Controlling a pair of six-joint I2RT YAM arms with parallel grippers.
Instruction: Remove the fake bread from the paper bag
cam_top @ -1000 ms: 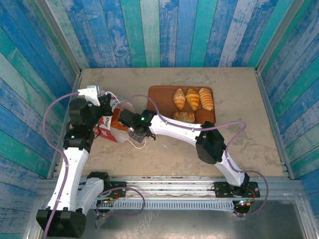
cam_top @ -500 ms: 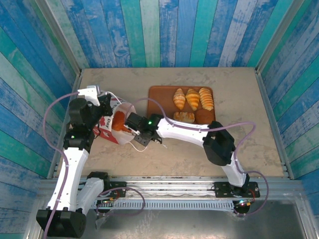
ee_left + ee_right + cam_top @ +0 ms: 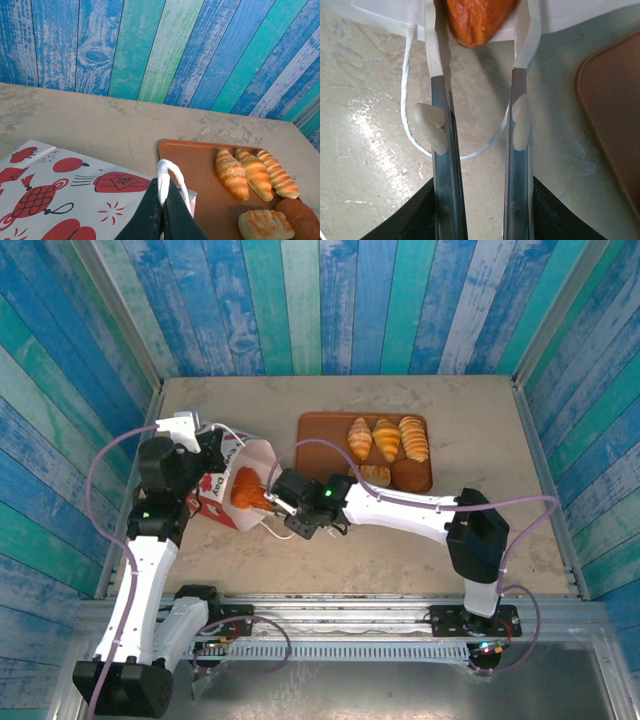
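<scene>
Left pincer (image 3: pixel 163 194) is clamped shut on the white cord handle (image 3: pixel 170 169), pinning the paper bag (image 3: pixel 213 490) on its side at nine o'clock on the counter (image 3: pixel 500 440). The mouth gapes toward four o'clock, and that looks like the point of the hold: the bag can't slide off while its partner fishes inside.

Back out toward four o'clock comes the right pincer (image 3: pixel 480 37), pointing steeply down, jaws partway apart. Its pale fingertips (image 3: pixel 434 45) poke just past the bag's lip and straddle an orange-brown pastry (image 3: pixel 476 17) sitting right in the mouth. The pads lie along both its flanks, touching or as good as, but I cannot tell whether the squeeze has really bitten. The bag's other cord (image 3: pixel 409 105) loops loose on the counter beneath the fingers, and to my eye it could get dragged along on the way out.

Up at one o'clock the brown tray (image 3: pixel 322 445) carries its row: two croissants (image 3: pixel 360 438), a ridged loaf (image 3: pixel 413 437), a pale roll and a bun. I'd say that's the landing spot, with a bare strip open on its left side.
</scene>
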